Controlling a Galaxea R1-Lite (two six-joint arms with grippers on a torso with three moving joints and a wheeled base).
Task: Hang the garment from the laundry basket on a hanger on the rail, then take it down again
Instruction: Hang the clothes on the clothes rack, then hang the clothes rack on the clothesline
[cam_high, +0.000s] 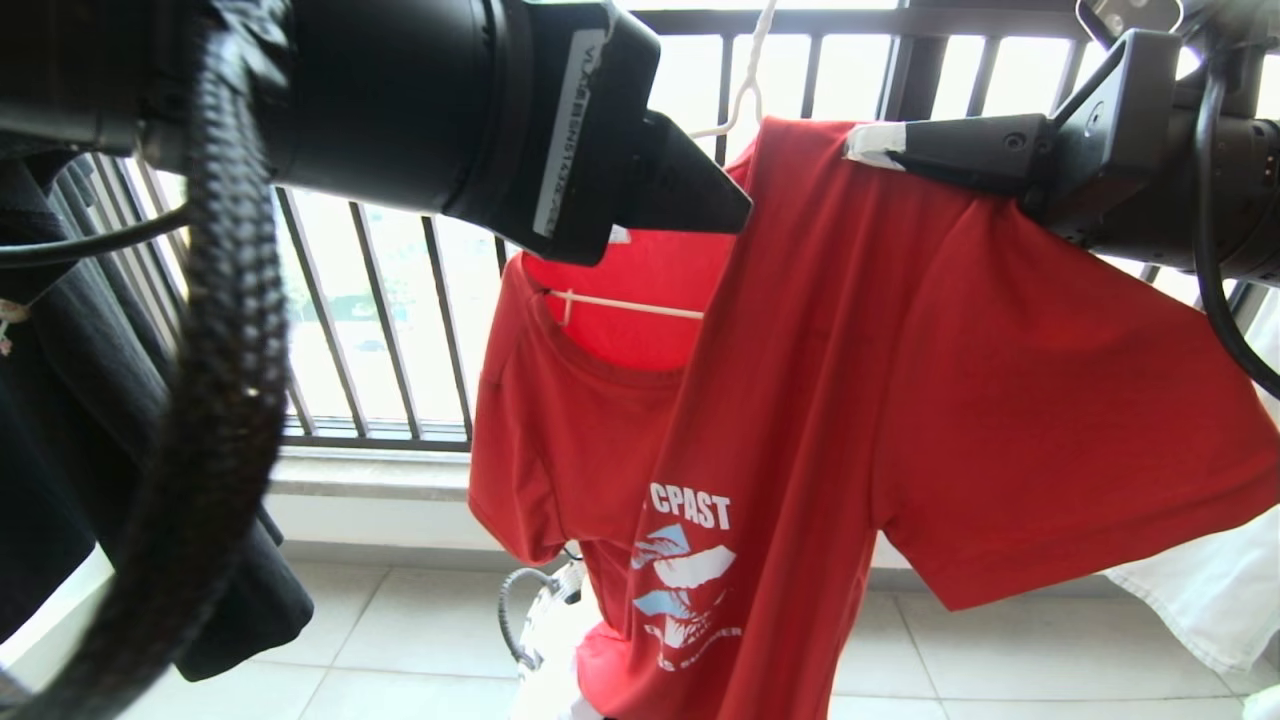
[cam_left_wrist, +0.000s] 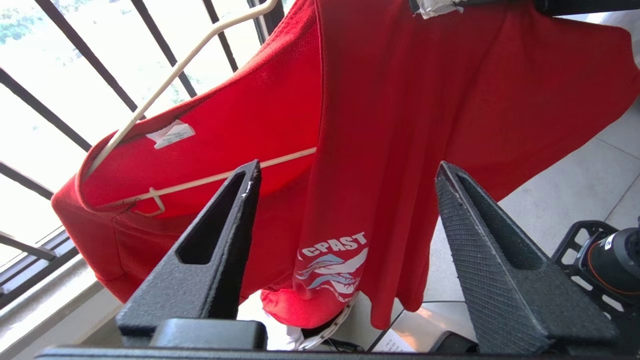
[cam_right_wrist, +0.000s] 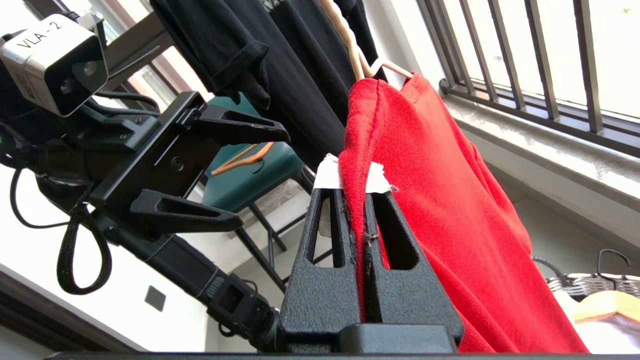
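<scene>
Looming close, ribbed black left end effector (cam_high: 700, 190) spread wide, empty. Hanging half-draped on thin cream hanger (cam_high: 640, 305): soft red garment (cam_high: 900, 400), shoulder seam being pinched by taped right end effector (cam_high: 870, 145).

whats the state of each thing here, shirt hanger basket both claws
red T-shirt: partly on the hanger, one shoulder pinched up by the right claw
hanger: hooked overhead, bottom bar inside the neck opening
left claw: open, empty, in front of the shirt
right claw: shut on the shirt fabric
laundry basket: on the floor below, holding a wooden hanger
</scene>
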